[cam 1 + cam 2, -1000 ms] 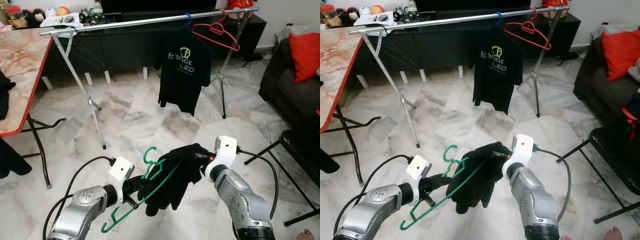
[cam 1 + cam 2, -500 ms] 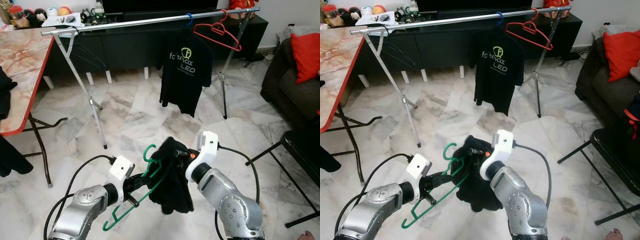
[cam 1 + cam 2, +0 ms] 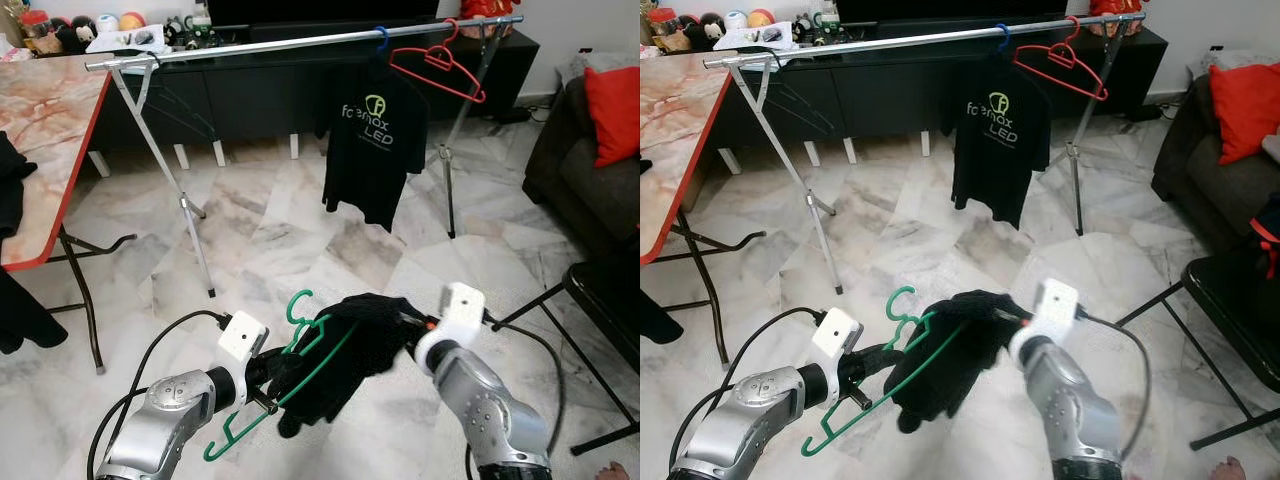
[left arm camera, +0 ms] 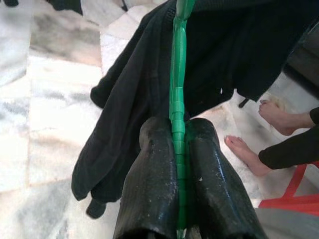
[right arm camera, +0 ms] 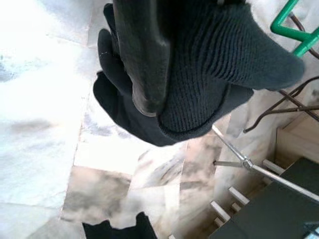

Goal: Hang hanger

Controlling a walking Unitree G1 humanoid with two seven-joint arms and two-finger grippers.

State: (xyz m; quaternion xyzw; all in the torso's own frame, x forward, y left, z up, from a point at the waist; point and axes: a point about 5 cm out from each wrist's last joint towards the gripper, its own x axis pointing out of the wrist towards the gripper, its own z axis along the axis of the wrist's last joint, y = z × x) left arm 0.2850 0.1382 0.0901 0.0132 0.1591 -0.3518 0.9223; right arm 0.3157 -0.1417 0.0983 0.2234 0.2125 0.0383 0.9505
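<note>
Left gripper (image 4: 177,149): clamped on the green hanger (image 3: 300,355), held low in front of the robot.
Right gripper (image 3: 408,325): closed on the black garment (image 3: 345,360), whose knit cloth is wrapped round one finger (image 5: 139,55) in the right wrist view.
Garment: draped over the hanger (it is not yet properly seated on both shoulders).
Clothes rail (image 3: 300,42): well apart, across the marble floor (image 3: 270,235), already carrying a black printed T-shirt (image 3: 372,145) and a bare red hanger (image 3: 440,68).
Progress: dressing still under way; carrying and hooking onto the rail are left.
</note>
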